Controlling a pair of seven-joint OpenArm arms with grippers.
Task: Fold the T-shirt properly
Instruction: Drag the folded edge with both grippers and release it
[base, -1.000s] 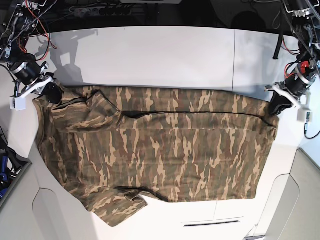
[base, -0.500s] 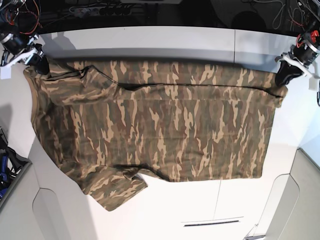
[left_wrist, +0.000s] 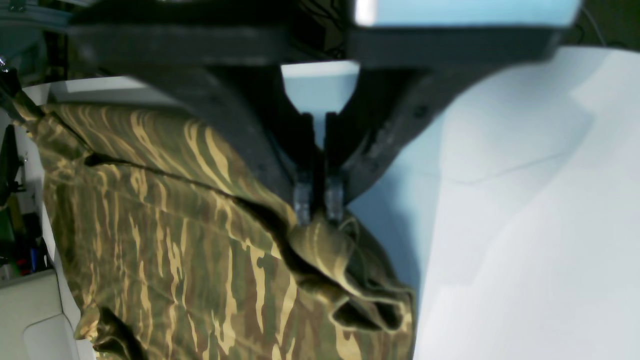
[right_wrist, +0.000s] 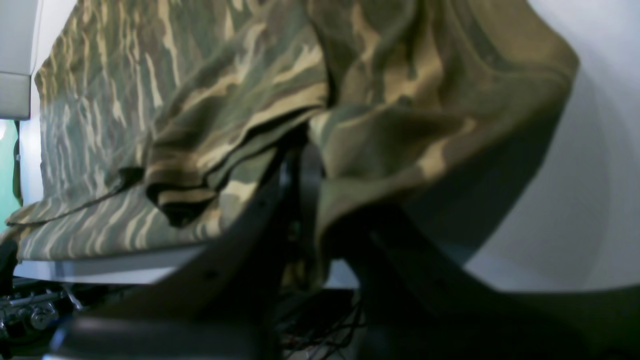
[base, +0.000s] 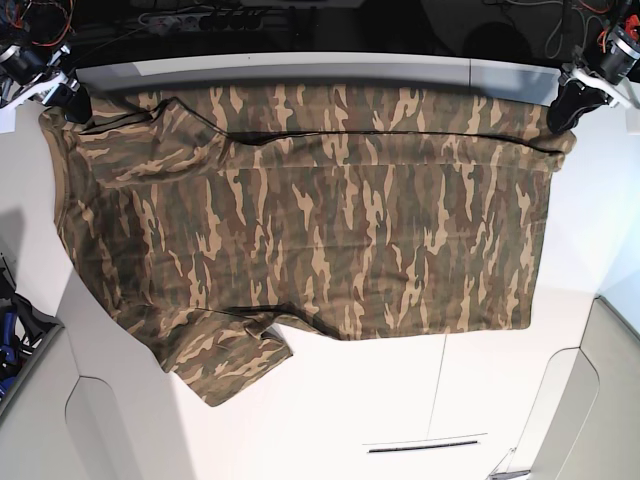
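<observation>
A: Starting at the left of the base view, our right gripper is clamped on the shoulder corner of the camouflage T-shirt. It has carried that corner up from partway down the white tabletop to its far edge in the last second.

B: Agreed. In the middle, the shirt is spread wide and mostly flat across the tabletop, its far fold line now along the far edge. One short sleeve trails toward the near left.

A: And at the right, our left gripper has made the same move with the hem corner. Its wrist view shows the fingertips pressed together on a bunch of cloth.

B: The right wrist view is dim, so we'd only say the cloth probably sits pinched there too.

A: So we have dragged the shirt away from us, pulled taut between both arms. We judge that this straightens it for the next fold, which is not yet made.
</observation>
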